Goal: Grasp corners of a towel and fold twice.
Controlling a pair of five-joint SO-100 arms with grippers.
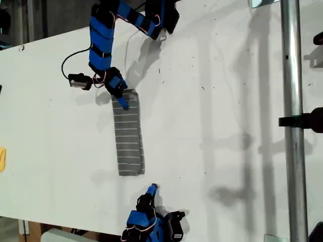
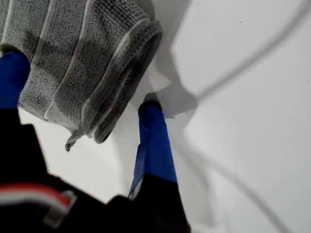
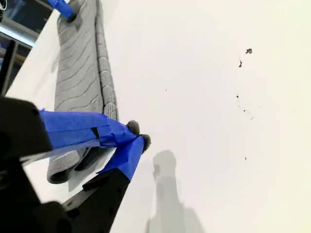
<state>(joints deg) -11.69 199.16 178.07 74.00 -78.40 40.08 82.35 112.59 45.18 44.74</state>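
Dark grey soft cloth towel w/ thin white stripes (image 1: pixel 128 133) lies flat on the white tabletop (image 1: pixel 227 126), a bit toward the exterior view's left of centre. Already folded into a long narrow strip, several layers stacked, stripes running across it. Looks like both folds are done or nearly so, my guess only.

My first gripper (image 2: pixel 82 82) sits at the strip's far end, the end nearer the exterior view's top. Jaws wide apart: one blue-taped finger rests on top of the cloth, the other is off the hemmed edge on bare table. Not clamping anything.

My second gripper (image 3: pixel 136 136) is near the exterior view's bottom edge, just off the strip's near end, apart from it. Tips pinched together, nothing between them.

Handling, judged: light, limp fabric, no stiffness, so it'll sag and drape if lifted by one pt. Terry-type weave looks grippy, not slippery; nothing fragile. Layers can slide apart or unfold if dragged.

Where to grab: stacked corner (image 2: pixel 99 131) at the thick hemmed edge, pinching all layers at once, jaw slid under from the table side. Mid-strip grab would likely bunch it.

Small yellow object (image 1: pixel 2 159) at the exterior view's left edge, well apart, ignore.
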